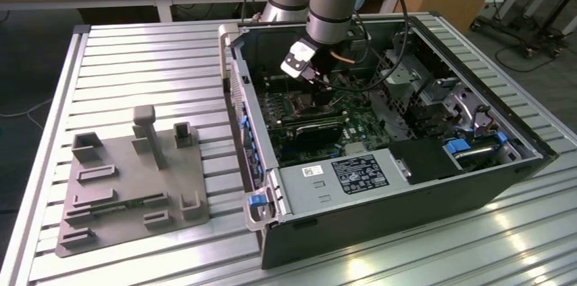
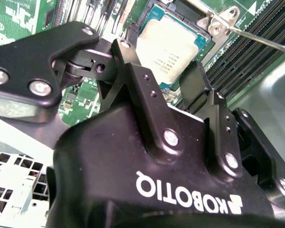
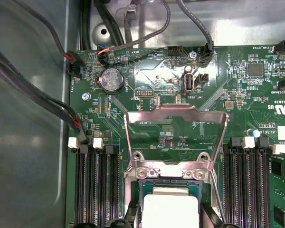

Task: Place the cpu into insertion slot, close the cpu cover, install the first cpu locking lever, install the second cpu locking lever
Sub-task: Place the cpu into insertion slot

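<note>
The cpu (image 3: 171, 209) is matt metal, the cpu cover (image 3: 173, 167) shinier metal.

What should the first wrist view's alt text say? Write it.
The cpu lies in the insertion slot of a green motherboard, with the silver cpu cover raised open beside it. Black memory slots flank the socket on both sides.

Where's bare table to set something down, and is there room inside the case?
Bare slats lie behind the fixture up to the case, and before the case on the exterior view's right. Inside it is crowded: the gripper hangs over the cpu, with memory slots and cables close round.
</note>
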You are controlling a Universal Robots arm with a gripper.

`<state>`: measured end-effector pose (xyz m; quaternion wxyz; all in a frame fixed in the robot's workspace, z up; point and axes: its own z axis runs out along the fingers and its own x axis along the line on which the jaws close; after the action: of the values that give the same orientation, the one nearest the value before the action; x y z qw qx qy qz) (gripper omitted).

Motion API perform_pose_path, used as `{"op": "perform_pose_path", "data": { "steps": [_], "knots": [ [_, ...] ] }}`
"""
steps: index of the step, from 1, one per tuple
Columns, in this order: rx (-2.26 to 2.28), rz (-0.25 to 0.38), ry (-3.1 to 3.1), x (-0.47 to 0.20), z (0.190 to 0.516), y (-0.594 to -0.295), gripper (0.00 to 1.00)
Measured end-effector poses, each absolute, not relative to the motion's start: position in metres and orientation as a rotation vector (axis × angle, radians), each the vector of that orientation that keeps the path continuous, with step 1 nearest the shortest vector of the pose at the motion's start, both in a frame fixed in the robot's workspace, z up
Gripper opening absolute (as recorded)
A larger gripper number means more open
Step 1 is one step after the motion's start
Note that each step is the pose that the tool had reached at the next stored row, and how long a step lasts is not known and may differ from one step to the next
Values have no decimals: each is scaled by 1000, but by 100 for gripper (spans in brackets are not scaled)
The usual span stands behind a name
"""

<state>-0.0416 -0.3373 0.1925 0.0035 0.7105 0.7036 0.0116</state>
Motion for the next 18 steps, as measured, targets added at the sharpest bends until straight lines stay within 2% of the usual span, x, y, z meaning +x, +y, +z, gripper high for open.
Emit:
{"op": "perform_pose_path", "data": {
  "steps": [10,12,13,18],
  "knots": [
    [2227,36,2205,-42,192,-337,61],
    [2227,36,2205,-42,192,-337,60],
    [2227,36,2206,-41,192,-337,54],
    [2227,36,2206,-41,192,-337,54]
  ]
}}
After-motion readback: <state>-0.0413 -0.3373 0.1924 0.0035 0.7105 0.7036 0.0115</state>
